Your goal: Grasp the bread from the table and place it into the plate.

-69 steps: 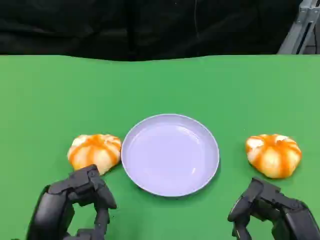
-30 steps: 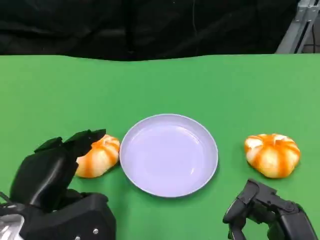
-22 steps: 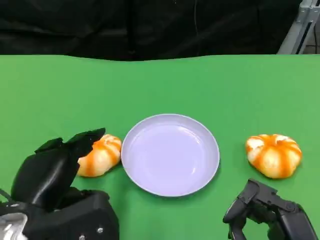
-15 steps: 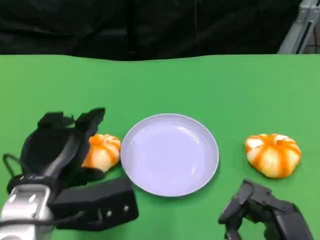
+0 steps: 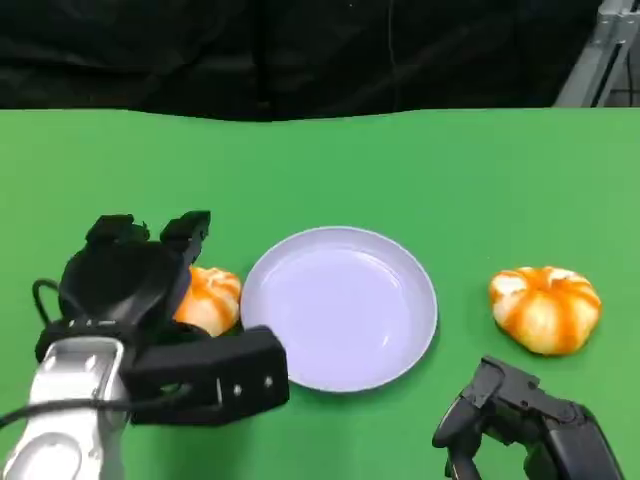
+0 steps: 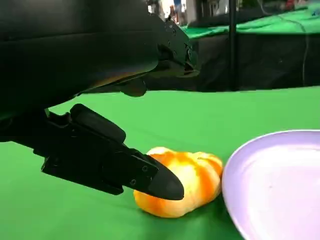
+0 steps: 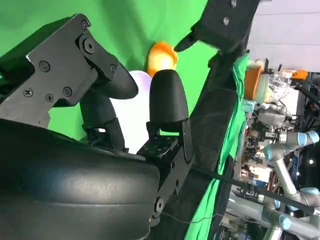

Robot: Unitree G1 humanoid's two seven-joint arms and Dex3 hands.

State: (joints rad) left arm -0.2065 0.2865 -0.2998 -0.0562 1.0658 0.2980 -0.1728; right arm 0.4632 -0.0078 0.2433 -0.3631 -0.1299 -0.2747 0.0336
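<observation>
left hand (image 5: 135,275): raised over the green surface (image 5: 320,160), fingers spread wide and holding nothing; in the left wrist view its fingers (image 6: 150,175) reach out above and beside the near bread, with a gap between them and the crust.
left bread (image 5: 208,298): orange and white bun lying on the surface, just under and ahead of the left hand's fingers, partly hidden by them in the head view; in the left wrist view the bun (image 6: 192,182) sits whole on the cloth, close beside the plate's rim.
plate (image 5: 338,308): pale lilac, round, flat on the surface, just to the inner side of the left hand, between the 2 hands; nothing lies in it. its rim (image 6: 235,170) shows beyond the left hand's fingertips in the left wrist view.
right bread (image 5: 545,308): second orange and white bun, on the surface ahead of the right hand and apart from it, well clear of the plate.
right hand (image 5: 510,415): raised over the near edge of the surface, fingers curled in and narrow, holding nothing; in the right wrist view its fingers (image 7: 167,97) are bent with the plate and the left bread beyond them.
</observation>
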